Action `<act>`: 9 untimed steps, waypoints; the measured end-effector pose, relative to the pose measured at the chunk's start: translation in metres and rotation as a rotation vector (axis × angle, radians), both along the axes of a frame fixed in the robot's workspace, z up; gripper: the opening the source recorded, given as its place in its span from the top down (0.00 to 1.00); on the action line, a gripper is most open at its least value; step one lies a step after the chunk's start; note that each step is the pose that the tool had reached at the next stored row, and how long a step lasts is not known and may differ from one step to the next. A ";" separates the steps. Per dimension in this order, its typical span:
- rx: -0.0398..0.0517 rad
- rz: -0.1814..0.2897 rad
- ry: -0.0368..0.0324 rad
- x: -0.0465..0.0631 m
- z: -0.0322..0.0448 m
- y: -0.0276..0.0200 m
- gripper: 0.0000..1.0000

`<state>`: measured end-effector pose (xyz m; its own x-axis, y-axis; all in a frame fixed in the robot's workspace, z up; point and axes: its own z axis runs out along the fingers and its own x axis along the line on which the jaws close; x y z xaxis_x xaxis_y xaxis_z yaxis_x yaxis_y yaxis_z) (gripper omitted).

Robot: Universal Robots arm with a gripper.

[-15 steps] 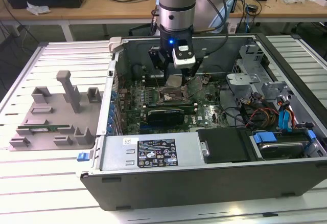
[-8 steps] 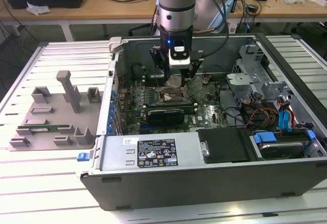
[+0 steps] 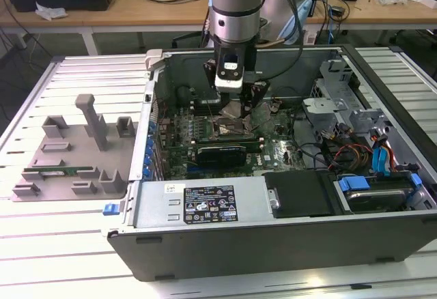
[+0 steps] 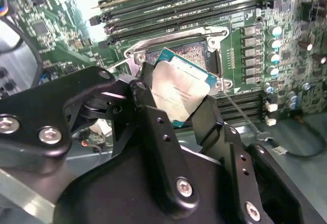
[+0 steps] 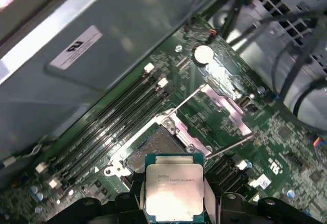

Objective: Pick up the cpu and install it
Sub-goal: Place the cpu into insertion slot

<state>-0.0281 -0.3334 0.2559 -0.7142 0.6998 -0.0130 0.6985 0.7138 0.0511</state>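
The cpu is a flat square chip with a shiny silver top, and my gripper is shut on its two opposite edges. In the first wrist view the cpu hangs between the black fingers, just above and a little to one side of the open socket on the green motherboard. The second wrist view shows the chip tilted over the socket and its metal frame. In the exterior view the gripper reaches down into the open computer case, over the socket.
Memory slots run beside the socket, and its thin lever stands open. A drive cage and coloured cables fill the case at the exterior view's right. A grey tray with upright blocks sits outside the case, at the exterior view's left.
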 end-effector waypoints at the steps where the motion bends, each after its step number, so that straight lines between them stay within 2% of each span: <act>1: 0.0000 -0.017 0.0000 0.000 -0.0001 0.0000 0.46; 2: 0.0000 -0.052 0.0000 0.000 -0.0003 0.0000 0.46; 4: -0.0001 -0.088 0.0000 0.000 -0.0005 0.0000 0.46; 7: 0.0000 -0.208 0.0000 0.000 -0.0011 0.0000 0.46; 9: 0.0000 -0.254 0.0000 0.000 -0.0014 0.0000 0.46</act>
